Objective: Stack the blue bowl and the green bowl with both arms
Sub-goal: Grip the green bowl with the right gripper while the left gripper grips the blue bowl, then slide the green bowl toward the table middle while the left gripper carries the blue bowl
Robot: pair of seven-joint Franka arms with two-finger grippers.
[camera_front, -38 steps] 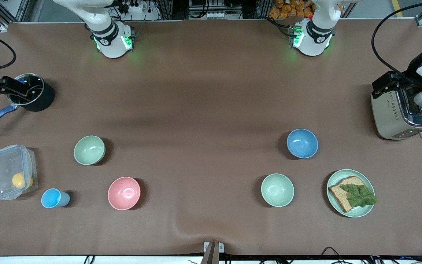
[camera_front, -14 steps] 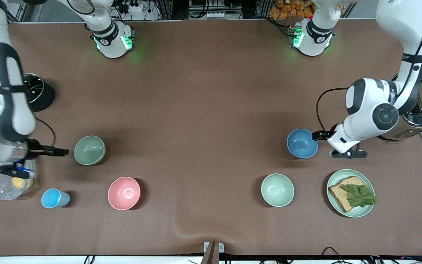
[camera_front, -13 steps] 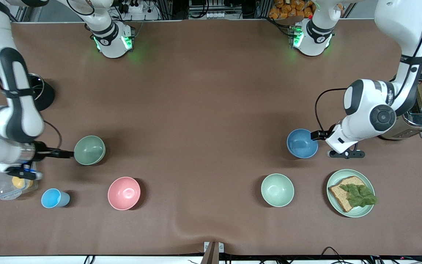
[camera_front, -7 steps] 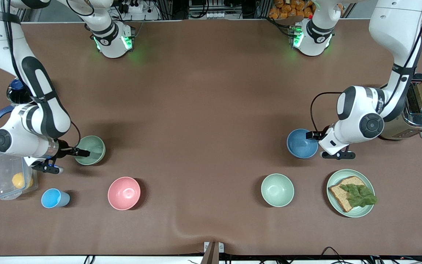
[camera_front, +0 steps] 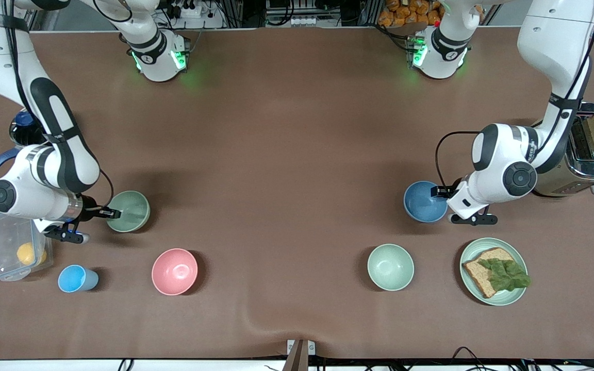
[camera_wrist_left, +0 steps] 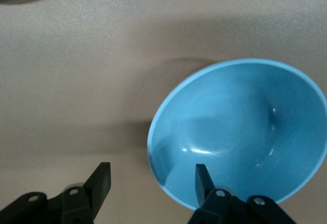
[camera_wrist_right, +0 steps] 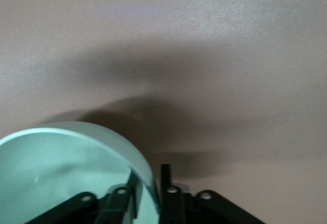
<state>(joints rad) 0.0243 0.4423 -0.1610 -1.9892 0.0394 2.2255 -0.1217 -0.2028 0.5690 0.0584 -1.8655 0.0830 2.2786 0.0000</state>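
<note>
The sage-green bowl stands toward the right arm's end of the table. My right gripper is at its rim; in the right wrist view the gripper has one finger inside the bowl and one outside, closed on the wall. The blue bowl stands toward the left arm's end. My left gripper is open at its rim. In the left wrist view the gripper straddles the rim of the bowl, one finger inside and one outside, wide apart.
A lighter mint-green bowl and a green plate with bread and lettuce lie nearer the front camera than the blue bowl. A pink bowl, a blue cup and a plastic box lie near the green bowl. A toaster stands beside the left arm.
Both arms came down from the table's ends to the bowls. The right gripper's fingers closed over the green bowl's rim and the bowl shifted slightly. The left gripper moved onto the blue bowl's rim.
</note>
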